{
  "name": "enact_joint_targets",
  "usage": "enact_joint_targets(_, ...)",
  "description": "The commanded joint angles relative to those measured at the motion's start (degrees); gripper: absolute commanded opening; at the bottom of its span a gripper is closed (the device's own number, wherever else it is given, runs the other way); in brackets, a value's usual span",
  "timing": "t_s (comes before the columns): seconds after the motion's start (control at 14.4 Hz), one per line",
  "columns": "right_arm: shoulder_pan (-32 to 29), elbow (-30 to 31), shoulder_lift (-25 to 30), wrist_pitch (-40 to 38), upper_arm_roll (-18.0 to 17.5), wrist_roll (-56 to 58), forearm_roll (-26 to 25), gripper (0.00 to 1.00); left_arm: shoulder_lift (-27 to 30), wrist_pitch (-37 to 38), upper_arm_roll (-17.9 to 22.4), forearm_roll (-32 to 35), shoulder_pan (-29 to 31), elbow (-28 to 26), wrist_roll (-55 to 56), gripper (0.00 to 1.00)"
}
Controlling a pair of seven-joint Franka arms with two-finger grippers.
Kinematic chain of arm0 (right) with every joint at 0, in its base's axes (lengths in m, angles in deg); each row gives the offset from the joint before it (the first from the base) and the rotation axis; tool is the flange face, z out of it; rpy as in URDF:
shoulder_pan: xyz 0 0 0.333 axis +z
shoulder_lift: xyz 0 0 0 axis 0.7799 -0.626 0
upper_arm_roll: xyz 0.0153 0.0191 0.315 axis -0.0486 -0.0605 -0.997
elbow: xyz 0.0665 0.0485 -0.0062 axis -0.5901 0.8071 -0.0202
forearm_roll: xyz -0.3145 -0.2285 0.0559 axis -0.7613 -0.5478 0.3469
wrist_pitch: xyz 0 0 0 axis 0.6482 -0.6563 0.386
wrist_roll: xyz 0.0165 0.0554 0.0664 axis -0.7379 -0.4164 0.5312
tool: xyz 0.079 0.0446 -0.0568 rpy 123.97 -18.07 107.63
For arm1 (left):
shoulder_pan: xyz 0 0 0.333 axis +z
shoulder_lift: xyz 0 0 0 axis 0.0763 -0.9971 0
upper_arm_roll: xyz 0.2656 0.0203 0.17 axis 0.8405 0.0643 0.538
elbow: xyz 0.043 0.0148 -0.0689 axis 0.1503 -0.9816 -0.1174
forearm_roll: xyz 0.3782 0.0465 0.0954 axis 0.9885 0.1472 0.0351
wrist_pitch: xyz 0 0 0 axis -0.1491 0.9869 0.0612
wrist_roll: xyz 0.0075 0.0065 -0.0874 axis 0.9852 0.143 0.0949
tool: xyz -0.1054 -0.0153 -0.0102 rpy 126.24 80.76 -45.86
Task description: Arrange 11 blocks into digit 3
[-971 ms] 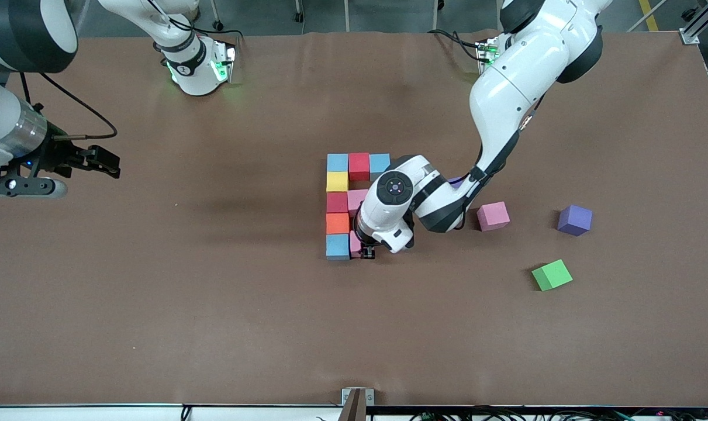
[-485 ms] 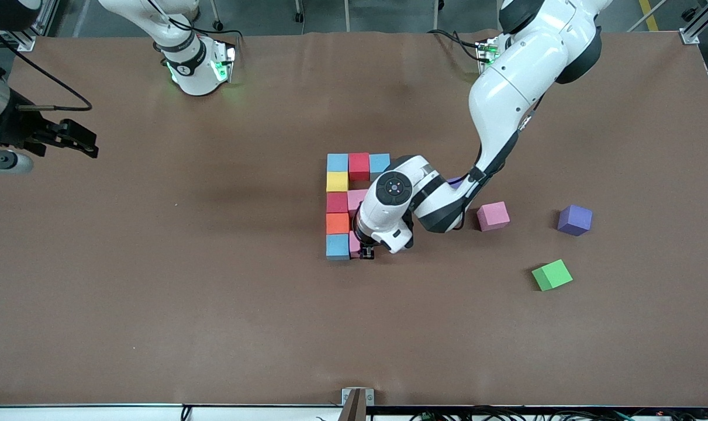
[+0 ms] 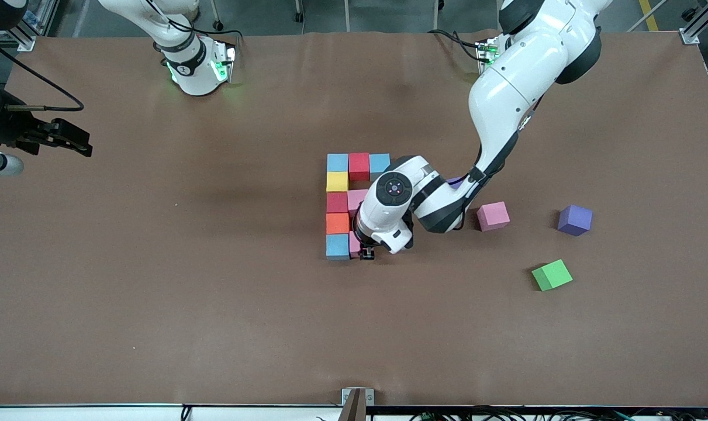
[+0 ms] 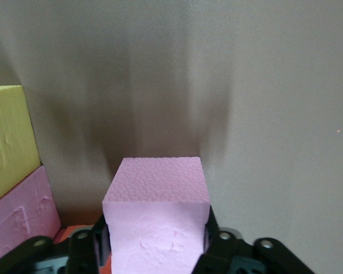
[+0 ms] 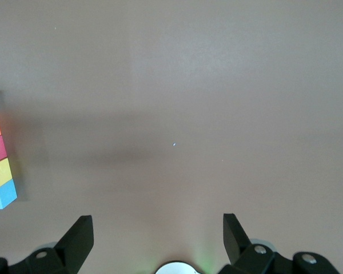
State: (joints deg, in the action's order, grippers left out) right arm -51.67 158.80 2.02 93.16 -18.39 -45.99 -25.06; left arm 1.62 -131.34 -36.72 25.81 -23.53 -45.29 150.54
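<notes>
Showing left gripper (image 3: 365,252) low at column of blocks, pink cube (image 4: 157,205) between its jaws, just beside light blue cube (image 3: 337,246) at column's end nearest the front camera; whether grip is clamped or loosened cannot be told. Column continues with orange cube (image 3: 337,223), red cube (image 3: 337,202) and yellow cube (image 3: 337,182). Loose pink cube (image 3: 493,216), purple cube (image 3: 574,220) and green cube (image 3: 552,275) lie toward left arm's end. Right gripper (image 3: 67,140) waits, jaws apart, over right arm's end of table (image 3: 213,292).
</notes>
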Motion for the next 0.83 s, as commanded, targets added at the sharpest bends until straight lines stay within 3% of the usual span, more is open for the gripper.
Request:
enact_joint_targets(0.0, -0.7, -1.2, -0.4, -1.2, -0.9, -0.8, 1.1, 1.0, -0.5, 0.5, 0.9, -0.9, -0.8, 2.0, -1.6, 1.0)
enact_joint_targets(0.35, -1.0, -0.8, -0.2, 0.1, 0.0, -0.3, 4.3, 1.0, 5.8, 2.8, -0.9, -0.8, 1.7, 0.7, -2.0, 1.0)
enact_joint_targets(0.76, -0.5, 2.8, 2.9, 2.4, 0.1, 0.3, 3.1, 1.0, 13.9, 18.1, -4.9, -0.8, 9.5, 0.1, -15.1, 1.0)
